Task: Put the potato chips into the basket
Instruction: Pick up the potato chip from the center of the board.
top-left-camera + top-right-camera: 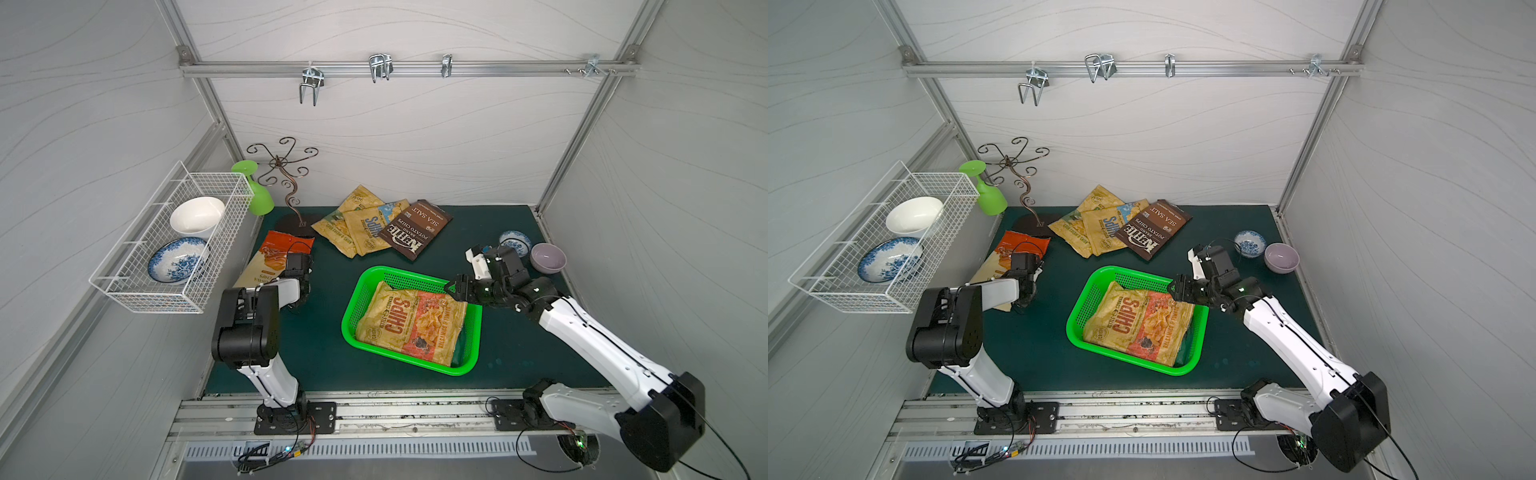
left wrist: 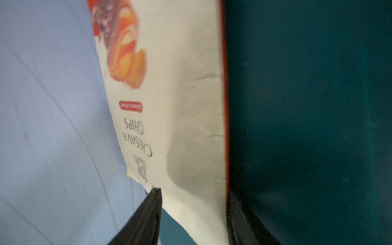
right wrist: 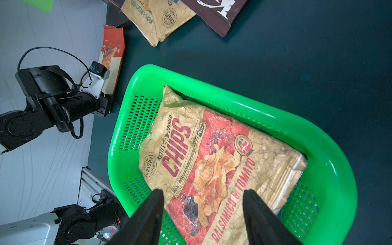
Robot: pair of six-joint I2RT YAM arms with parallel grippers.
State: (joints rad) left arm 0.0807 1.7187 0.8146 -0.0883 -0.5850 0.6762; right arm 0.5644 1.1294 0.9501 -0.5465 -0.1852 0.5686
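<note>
L arm folded low at L edge of mat; left gripper straddles a corner of the cassava bag, fingers flanking it, can't tell if pinching. R arm stretched fwd; right gripper over far-R corner of basket, fingers spread, nothing held. CHIPS bag lies in basket. Tan bags + Kettle bag at far edge. Open mat along front edge.

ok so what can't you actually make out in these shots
Left gripper: left wrist view is blurred and crops the jaws, so its grip on the cassava bag is unclear.
Basket: anything under the balsamico bag is covered, top and right wrist views alike.
Tan bags: overlapping, partly under the Kettle bag in both top views; count unclear.
</note>
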